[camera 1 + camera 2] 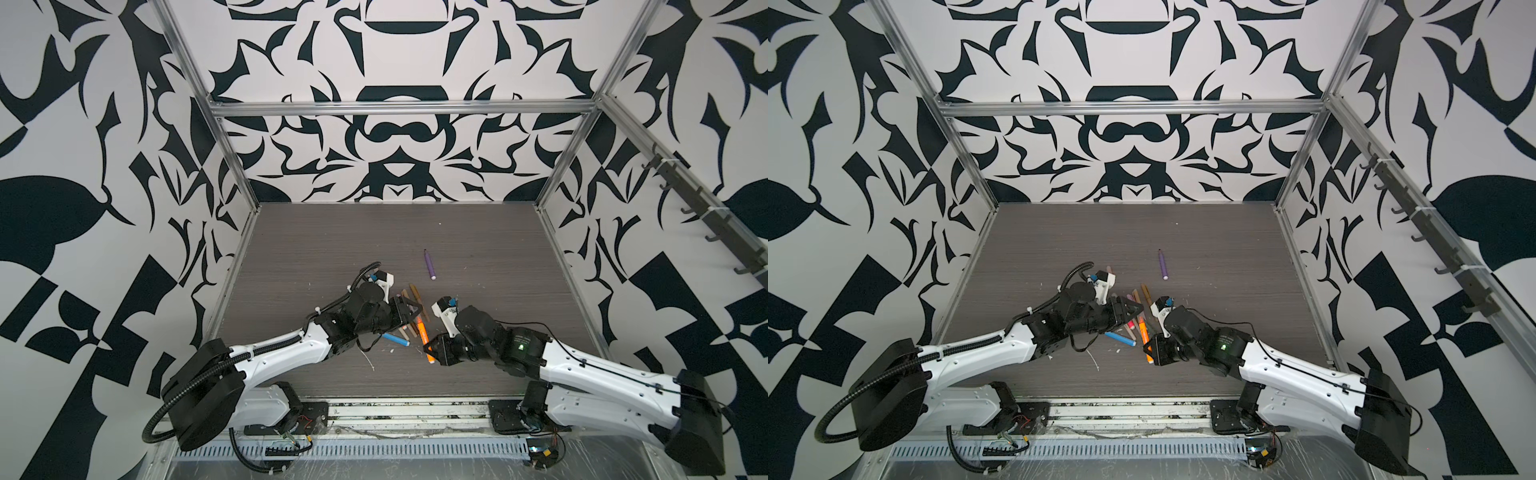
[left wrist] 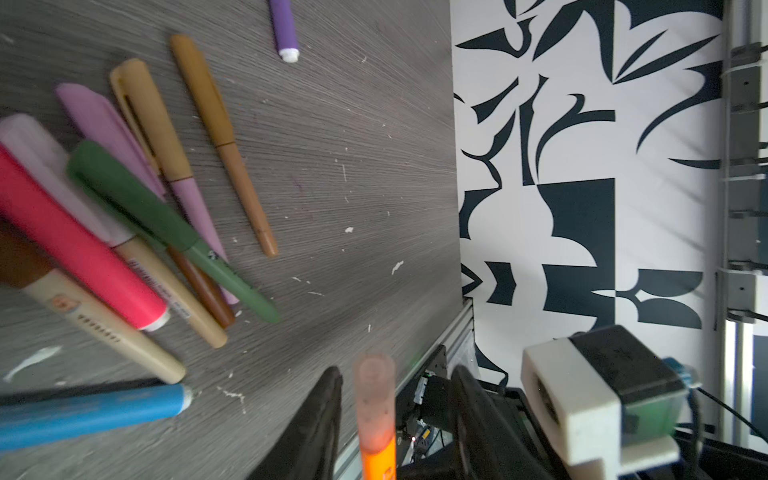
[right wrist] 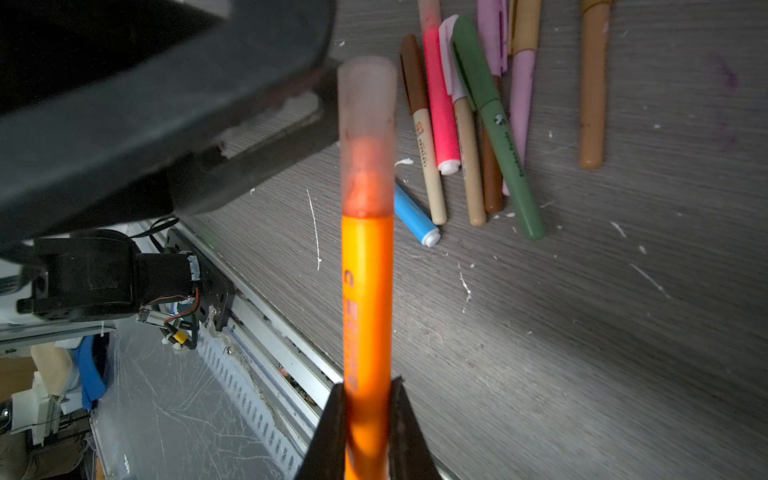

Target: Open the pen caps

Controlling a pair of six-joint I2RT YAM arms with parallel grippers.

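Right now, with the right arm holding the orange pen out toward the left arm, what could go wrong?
The cap sits closer to one side of the left jaws, so closing may nudge it sideways or pinch it off-centre. The right jaws hold the orange pen far from the cap, so a pull might slide the whole pen out. Nearby loose pens could get knocked.

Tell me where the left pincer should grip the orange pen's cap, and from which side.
Grip the frosted cap around its middle, clear of the seam with the orange pen. The right pincer clamps the barrel's other end, so the cap sticks out free: bring the left pincer in from the left, jaws across the round tube, then probably pull along the pen.
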